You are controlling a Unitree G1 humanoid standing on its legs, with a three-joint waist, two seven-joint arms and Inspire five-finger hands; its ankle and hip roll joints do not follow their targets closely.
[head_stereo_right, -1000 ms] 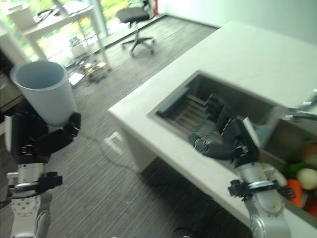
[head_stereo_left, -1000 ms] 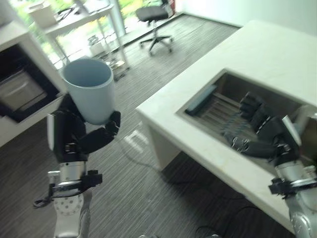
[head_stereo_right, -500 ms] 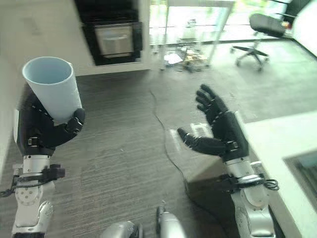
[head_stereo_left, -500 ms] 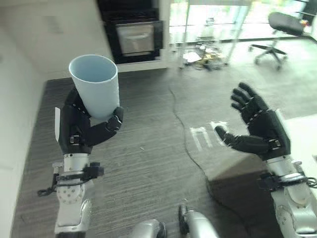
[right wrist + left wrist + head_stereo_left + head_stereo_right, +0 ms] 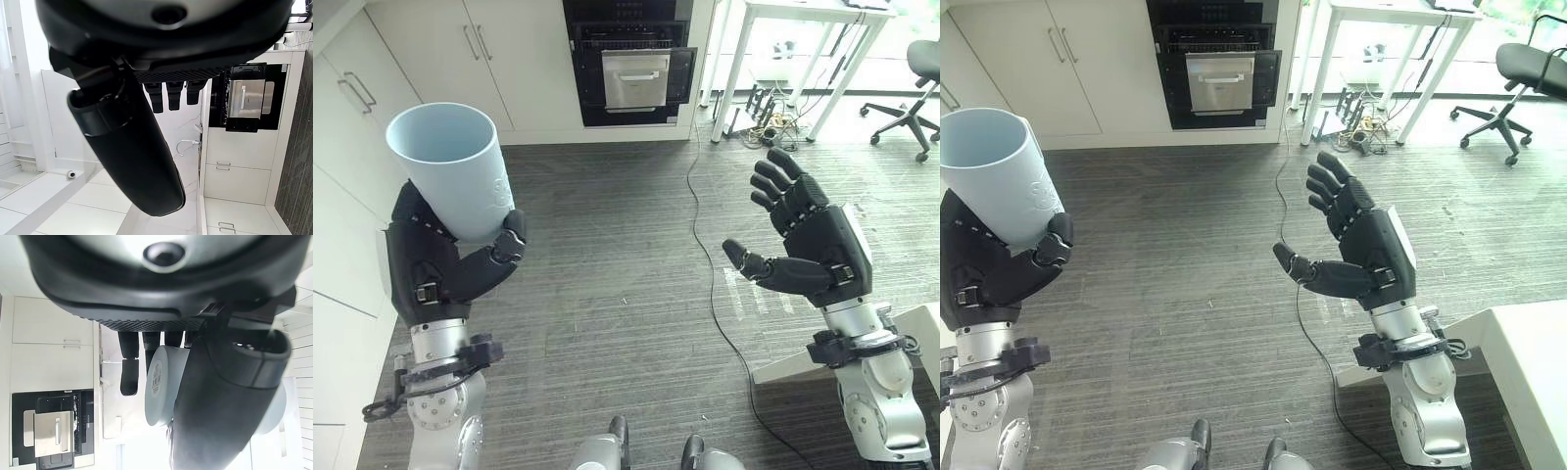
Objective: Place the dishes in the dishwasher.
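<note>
Grey striped wood-look floor (image 5: 607, 255) underfoot, with white cabinet fronts (image 5: 440, 49) from 9 to 11 o'clock and a black built-in oven (image 5: 628, 61) with a steel door at 12. White-legged table (image 5: 793, 39) at 1 o'clock, black swivel office chair (image 5: 915, 83) further out at 2. At 9 o'clock, held upright and mouth up: pale blue plastic cup (image 5: 450, 166), clamped by the curled fingers and thumb of the left hand (image 5: 440, 269). At 3 o'clock, raised and holding nothing: right hand (image 5: 808, 250), fingers spread apart and straight, palm turned toward the cup. Corner of a white counter (image 5: 1533, 372) at 4 o'clock.
</note>
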